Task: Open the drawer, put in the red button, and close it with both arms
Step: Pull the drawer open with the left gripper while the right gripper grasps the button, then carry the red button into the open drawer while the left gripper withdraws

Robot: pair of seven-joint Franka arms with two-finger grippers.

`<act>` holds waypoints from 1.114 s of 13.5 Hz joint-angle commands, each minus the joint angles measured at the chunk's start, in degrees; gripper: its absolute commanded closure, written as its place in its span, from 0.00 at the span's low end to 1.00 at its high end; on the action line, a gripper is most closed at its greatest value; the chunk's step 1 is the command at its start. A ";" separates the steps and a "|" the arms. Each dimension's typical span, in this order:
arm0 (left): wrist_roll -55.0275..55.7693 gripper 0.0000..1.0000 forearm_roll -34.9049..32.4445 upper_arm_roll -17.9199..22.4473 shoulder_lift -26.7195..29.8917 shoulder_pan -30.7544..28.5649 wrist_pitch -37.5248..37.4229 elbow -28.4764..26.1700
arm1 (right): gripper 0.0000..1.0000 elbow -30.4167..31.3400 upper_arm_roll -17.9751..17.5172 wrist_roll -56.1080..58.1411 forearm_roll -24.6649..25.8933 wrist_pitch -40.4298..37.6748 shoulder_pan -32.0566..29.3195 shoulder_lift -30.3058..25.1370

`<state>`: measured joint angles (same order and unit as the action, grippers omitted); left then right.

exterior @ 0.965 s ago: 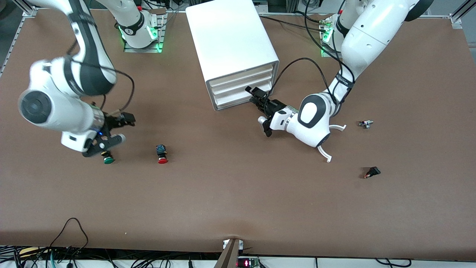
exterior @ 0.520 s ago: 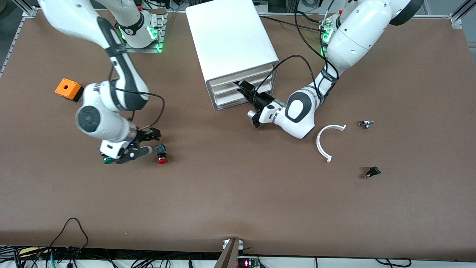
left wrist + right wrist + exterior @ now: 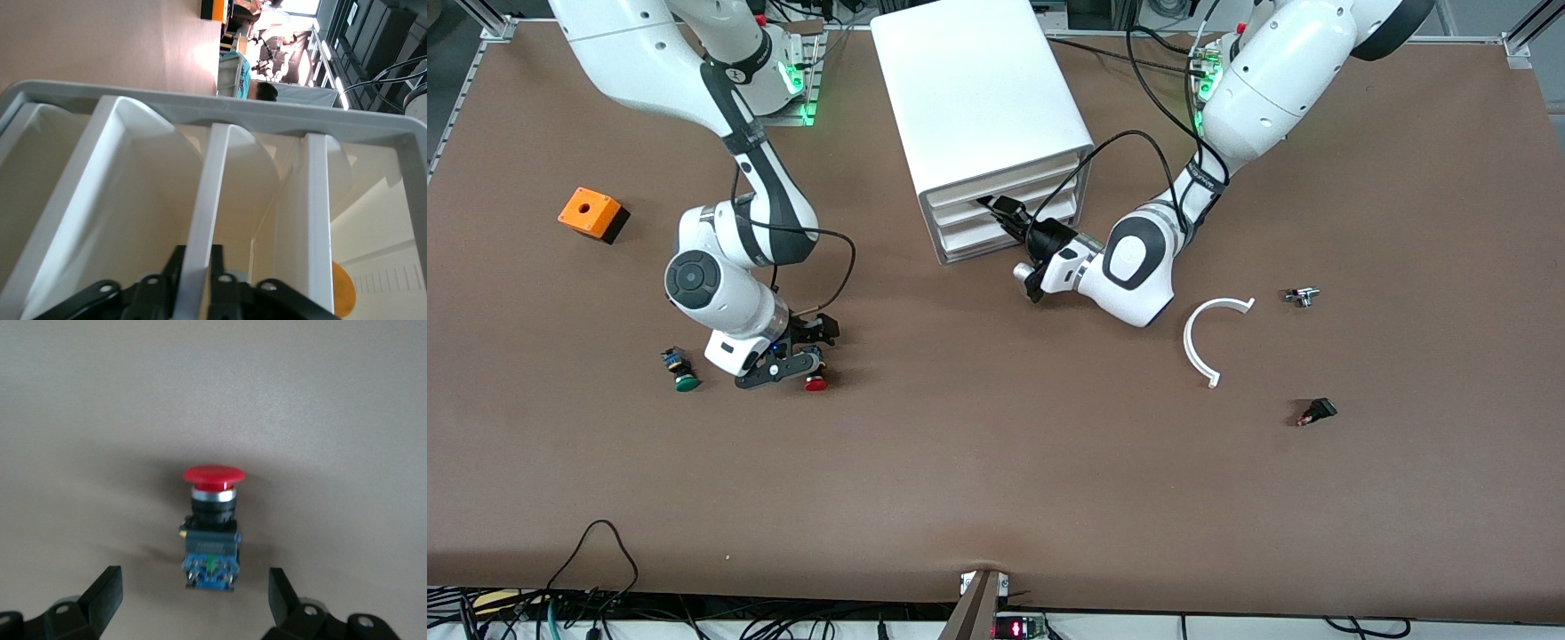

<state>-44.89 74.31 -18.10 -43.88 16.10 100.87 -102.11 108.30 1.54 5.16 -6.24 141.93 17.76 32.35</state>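
The drawer point(image 3: 1003, 186), uppermost in the white cabinet point(image 3: 978, 98), sits shut at upper centre. The red button point(image 3: 815, 382) lies on its side on the table point(image 3: 996, 480), left of centre.

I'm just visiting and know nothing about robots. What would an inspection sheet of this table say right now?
Surface: brown table, flat and bare in places.
Job's things: drawer shut in the white cabinet; red button lying on the table.
Clutter: green button, orange box, white curved piece, two small parts.
Grippers: left gripper at the drawer fronts; right gripper open, straddling the red button.
Cables: black cables along the table edge.
Surroundings: a person and part of the room beyond the table.
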 commanded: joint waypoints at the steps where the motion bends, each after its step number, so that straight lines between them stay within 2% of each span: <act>1: -1.25 0.91 3.72 0.17 0.63 0.42 2.56 -0.72 | 0.08 -0.02 -0.05 -0.42 -0.79 5.01 0.25 2.62; 3: -1.17 0.92 5.74 0.17 0.37 0.51 4.76 -0.64 | 0.19 -0.20 -0.05 -0.24 -0.96 5.72 0.17 3.07; 5: -1.08 0.92 7.76 0.25 0.28 0.25 6.35 -0.64 | 0.42 -0.28 -0.05 0.28 -0.96 5.55 -0.18 2.98; 9: -0.37 0.92 9.09 0.96 0.28 -2.03 7.67 -0.64 | 0.97 -0.28 -0.05 0.46 -1.05 5.46 -0.01 2.81; 11: -0.37 0.92 9.09 1.05 0.28 -2.92 7.76 -0.64 | 1.00 -0.37 -0.05 0.64 -1.05 2.32 -0.10 0.27; 15: -0.37 0.92 9.09 1.31 0.37 -4.94 8.89 -0.29 | 1.00 -5.45 0.31 0.73 -1.05 -15.59 -0.36 -8.69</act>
<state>-46.38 80.39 -17.26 -43.80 11.73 105.43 -102.54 104.14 1.77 5.15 -6.30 133.55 17.60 28.68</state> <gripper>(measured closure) 0.894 0.590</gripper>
